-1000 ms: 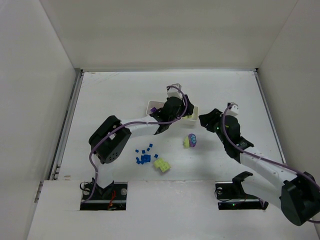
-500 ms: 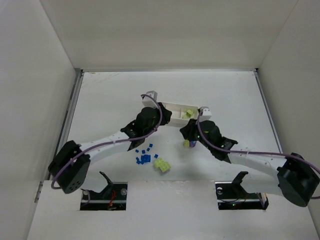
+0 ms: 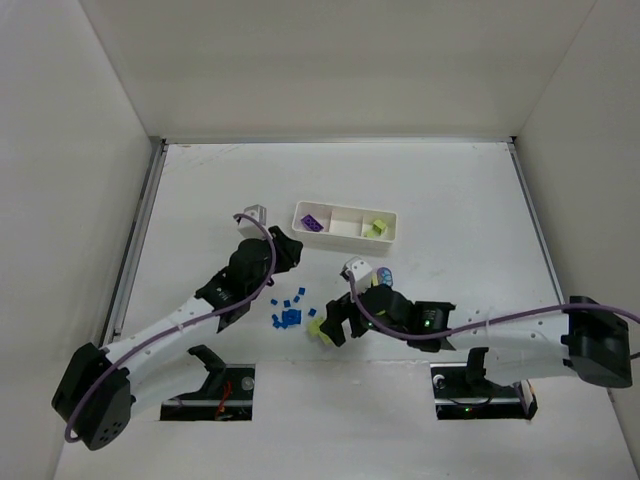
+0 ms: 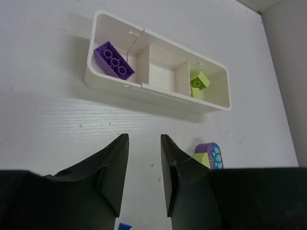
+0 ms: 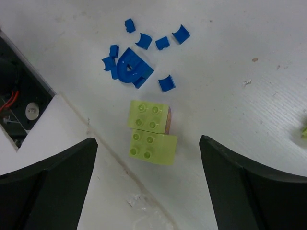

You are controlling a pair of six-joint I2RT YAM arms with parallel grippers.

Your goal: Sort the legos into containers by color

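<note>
Top external: purple brick (image 3: 313, 222) and yellow-green bricks (image 3: 378, 228) sit in tray (image 3: 345, 222); blue bricks (image 3: 288, 316) and yellow-green pair (image 5: 148, 134) lie unsorted near tabletop's (image 3: 450, 180) near edge. Left gripper (image 4: 144, 143) barely apart, right gripper (image 5: 147, 140) wide.

Both arms reach out over the white table (image 3: 450, 190), a long shallow white plastic tray (image 3: 343, 222) beyond them.
Purple brick (image 3: 312, 222) in the tray's left compartment, yellow-green brick (image 3: 378, 229) in its right. Left claw (image 3: 288, 252) near the tray's left end; right claw (image 3: 330, 325) at the yellow-green blocks (image 3: 319, 330), beside scattered small blue pieces (image 3: 288, 313).
</note>
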